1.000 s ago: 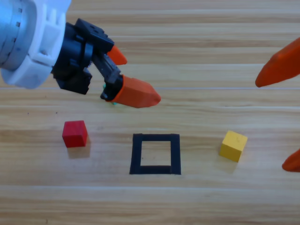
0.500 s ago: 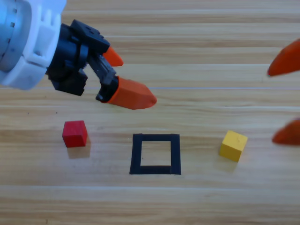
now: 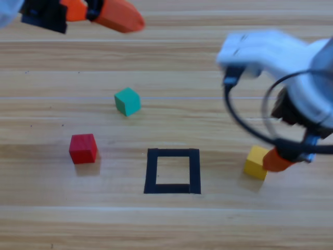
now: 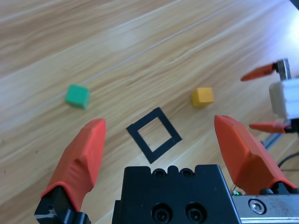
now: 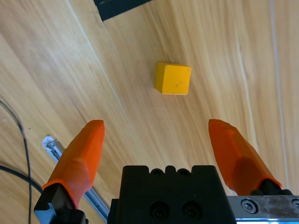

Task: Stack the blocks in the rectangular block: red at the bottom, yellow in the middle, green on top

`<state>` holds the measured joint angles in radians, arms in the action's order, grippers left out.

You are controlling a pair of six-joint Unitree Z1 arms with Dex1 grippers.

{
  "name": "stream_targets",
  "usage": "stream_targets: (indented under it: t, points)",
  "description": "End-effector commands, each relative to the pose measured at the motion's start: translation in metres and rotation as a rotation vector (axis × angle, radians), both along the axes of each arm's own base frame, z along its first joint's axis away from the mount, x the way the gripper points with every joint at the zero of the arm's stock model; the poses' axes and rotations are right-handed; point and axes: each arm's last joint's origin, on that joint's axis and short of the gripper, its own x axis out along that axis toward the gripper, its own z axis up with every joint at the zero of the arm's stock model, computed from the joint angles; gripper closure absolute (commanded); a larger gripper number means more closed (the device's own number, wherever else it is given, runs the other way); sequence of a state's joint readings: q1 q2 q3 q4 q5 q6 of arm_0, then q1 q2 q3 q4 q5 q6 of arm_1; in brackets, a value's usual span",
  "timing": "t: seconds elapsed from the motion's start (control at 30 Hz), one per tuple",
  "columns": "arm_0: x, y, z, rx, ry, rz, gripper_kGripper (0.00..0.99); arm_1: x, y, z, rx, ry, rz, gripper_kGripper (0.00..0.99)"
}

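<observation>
Hovering spread-jawed, right claw [image 5: 156,135] faces yellow cube [image 5: 173,78].

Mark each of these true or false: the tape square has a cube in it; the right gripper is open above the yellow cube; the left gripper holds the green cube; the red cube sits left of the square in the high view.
1. The tape square has a cube in it. False: only bare wood inside.
2. The right gripper is open above the yellow cube. True.
3. The left gripper holds the green cube. False: its jaws are open and empty; the cube rests on the table.
4. The red cube sits left of the square. True.
</observation>
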<state>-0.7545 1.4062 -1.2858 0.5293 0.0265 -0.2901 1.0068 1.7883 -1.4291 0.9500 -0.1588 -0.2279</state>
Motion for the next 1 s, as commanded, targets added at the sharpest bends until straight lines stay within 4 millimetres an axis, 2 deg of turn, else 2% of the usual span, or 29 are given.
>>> stream_targets:
  t: [0.03, 0.13, 0.3, 0.5, 0.63, 0.8, 1.0]
  points:
    - [0.035, 0.04, -0.034, 0.029, 0.184, 0.291, 0.0, 0.035, 0.006, -0.05, -0.094, 0.034, -0.063, 0.007]
    - [0.038, 0.048, -0.051, 0.049, 0.237, 0.334, 0.0, 0.043, 0.011, -0.067, -0.13, 0.052, -0.056, 0.007]
    - [0.054, 0.041, -0.081, 0.16, 0.373, 0.415, 0.0, 0.055, 0.014, -0.089, -0.173, 0.079, -0.05, 0.007]
    - [0.078, 0.03, -0.128, 0.364, 0.542, 0.446, 0.0, 0.076, 0.002, -0.103, -0.165, 0.132, -0.085, 0.007]
    - [0.096, 0.017, -0.153, 0.448, 0.619, 0.478, 0.0, 0.079, 0.0, -0.105, -0.158, 0.146, -0.088, 0.008]
    - [0.104, 0.0, -0.164, 0.469, 0.652, 0.478, 0.0, 0.08, 0.001, -0.107, -0.16, 0.151, -0.076, 0.014]
    - [0.111, -0.008, -0.17, 0.45, 0.675, 0.502, 0.0, 0.088, 0.002, -0.115, -0.147, 0.189, -0.058, 0.04]
